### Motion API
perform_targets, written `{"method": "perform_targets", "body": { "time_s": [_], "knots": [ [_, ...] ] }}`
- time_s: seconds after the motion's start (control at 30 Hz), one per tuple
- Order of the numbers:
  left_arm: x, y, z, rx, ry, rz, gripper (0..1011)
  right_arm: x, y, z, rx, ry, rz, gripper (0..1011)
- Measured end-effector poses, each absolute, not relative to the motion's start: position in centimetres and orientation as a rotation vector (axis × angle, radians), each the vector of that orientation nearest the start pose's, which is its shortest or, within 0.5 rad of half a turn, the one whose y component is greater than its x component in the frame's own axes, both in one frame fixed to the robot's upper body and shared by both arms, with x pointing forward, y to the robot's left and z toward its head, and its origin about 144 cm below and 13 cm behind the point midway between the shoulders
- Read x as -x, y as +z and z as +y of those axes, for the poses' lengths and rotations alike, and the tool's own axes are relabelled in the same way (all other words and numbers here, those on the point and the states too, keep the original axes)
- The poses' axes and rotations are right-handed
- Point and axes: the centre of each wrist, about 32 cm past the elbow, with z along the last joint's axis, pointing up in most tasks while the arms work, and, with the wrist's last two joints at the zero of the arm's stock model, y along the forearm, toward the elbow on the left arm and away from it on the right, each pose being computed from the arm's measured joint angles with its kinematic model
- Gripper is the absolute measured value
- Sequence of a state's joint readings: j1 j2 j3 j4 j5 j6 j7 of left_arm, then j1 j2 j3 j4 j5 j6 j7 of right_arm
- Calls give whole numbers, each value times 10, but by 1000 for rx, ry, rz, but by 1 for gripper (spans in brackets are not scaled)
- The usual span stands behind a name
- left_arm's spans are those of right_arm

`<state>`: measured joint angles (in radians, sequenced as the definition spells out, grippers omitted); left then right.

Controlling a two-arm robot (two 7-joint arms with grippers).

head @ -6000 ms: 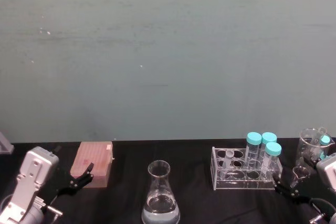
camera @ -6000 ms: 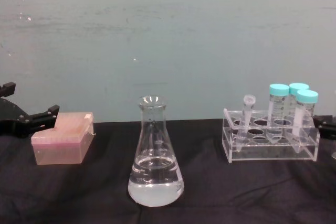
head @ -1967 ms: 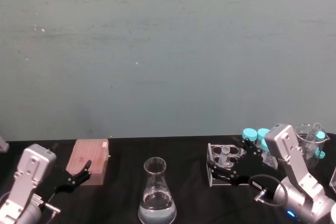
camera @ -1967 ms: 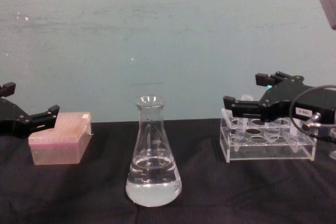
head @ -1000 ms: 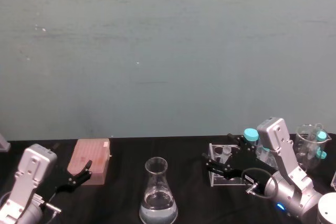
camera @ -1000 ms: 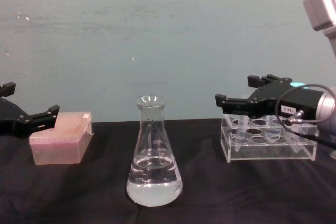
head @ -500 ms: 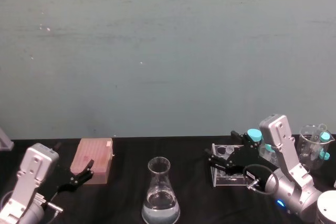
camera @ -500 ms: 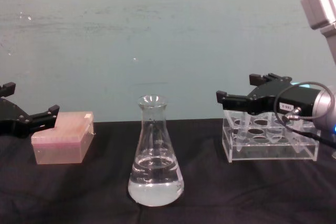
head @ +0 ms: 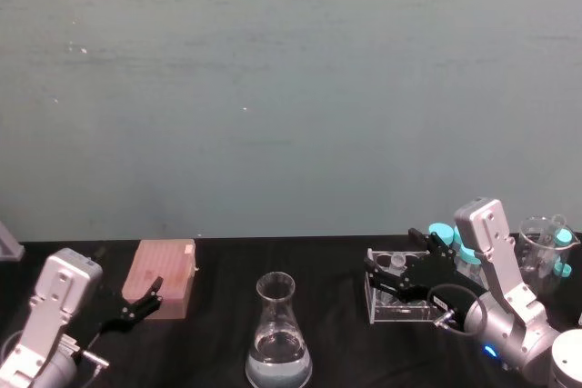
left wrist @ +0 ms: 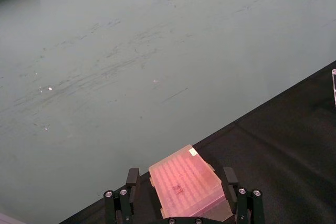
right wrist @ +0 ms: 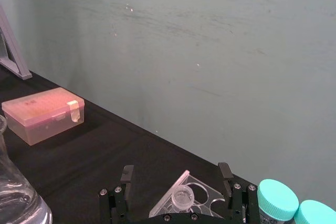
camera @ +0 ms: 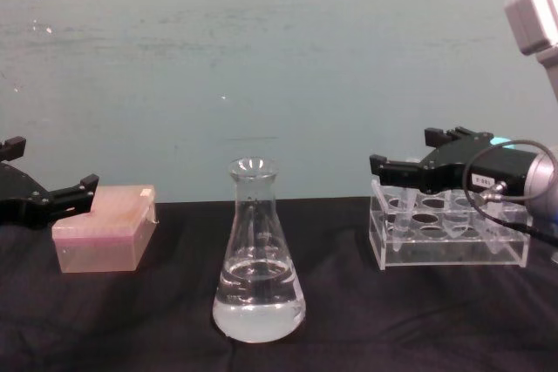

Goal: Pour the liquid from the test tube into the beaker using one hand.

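Note:
The beaker, a clear conical flask, stands mid-table with clear liquid in its base. The test tube, small and capless, stands upright in the clear rack. My right gripper hovers open at the rack's left end, one finger on each side of the tube's rim, not touching it. Whether the tube holds liquid I cannot tell. At the far left, my left gripper stays parked and open beside a pink box.
The pink tip box lies on the left. Teal-capped tubes stand in the rack's right end. A glass beaker holding another capped tube stands at the far right. Black cloth lies bare between flask and rack.
The right arm swung in from the far right to above the rack, and in the last half second drew slightly back so its open fingers flank the tube. The left arm stayed still.

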<state>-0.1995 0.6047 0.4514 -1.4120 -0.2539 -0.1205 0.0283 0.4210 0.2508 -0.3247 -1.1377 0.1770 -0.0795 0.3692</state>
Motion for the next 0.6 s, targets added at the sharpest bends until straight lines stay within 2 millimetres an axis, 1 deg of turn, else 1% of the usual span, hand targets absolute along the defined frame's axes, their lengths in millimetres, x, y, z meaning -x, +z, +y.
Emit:
{"method": "perform_targets", "body": {
  "time_s": [0.6],
  "knots": [
    [-489,1140,310,-304,1248,-285,1000,-572,1144,-250,160,-1031,-87,1000]
  ]
}}
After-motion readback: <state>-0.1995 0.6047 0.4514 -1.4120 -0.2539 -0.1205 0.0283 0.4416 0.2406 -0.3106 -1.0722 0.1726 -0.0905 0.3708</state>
